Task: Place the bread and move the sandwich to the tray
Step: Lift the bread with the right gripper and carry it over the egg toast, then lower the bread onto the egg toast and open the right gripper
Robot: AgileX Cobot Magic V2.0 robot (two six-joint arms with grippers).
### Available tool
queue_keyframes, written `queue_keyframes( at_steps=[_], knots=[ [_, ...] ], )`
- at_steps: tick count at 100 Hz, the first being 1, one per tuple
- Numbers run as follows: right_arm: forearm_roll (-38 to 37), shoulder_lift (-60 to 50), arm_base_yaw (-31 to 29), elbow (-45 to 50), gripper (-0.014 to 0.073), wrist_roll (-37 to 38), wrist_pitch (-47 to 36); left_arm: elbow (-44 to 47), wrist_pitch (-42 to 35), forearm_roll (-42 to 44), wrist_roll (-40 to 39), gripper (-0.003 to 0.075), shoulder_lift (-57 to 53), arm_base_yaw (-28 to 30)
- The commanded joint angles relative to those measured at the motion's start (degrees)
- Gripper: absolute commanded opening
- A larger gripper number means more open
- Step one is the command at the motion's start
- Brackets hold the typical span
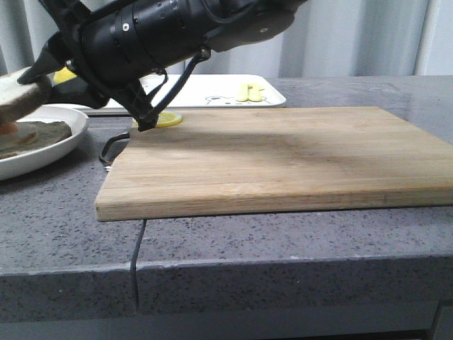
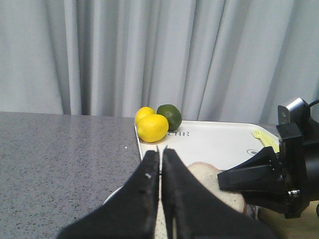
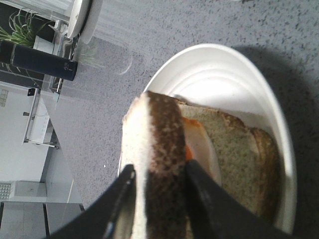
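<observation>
My right gripper (image 3: 158, 174) is opening on the bread (image 3: 154, 149), releasing the thick slice at its brown crust. The slice is tilted just above the sandwich (image 3: 234, 154), an egg-topped slice on its round white plate (image 3: 219, 74). In the front view the right arm reaches across to the far left, with the bread (image 1: 21, 92) over the plate (image 1: 67, 134). The white tray (image 1: 212, 91) lies behind the plate. My left gripper (image 2: 160, 149) is shut and empty, hovering near the plate.
A wooden cutting board (image 1: 283, 159) fills the table's middle, with a lemon slice (image 1: 168, 119) at its back left corner. Two lemons (image 2: 152, 127) and an avocado (image 2: 169, 115) sit on the tray's corner. A yellow fork (image 1: 251, 92) lies on the tray.
</observation>
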Motion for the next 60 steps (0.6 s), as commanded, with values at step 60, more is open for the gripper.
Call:
queue_keyframes(
  at_steps=[60],
  knots=[
    [-5.98, -12.68, -4.62, -2.09, 0.0105, -22.45, 5.78, -16.42, 14.82, 0.81, -0.45, -0.0019, 11.34, 2.85]
  ],
)
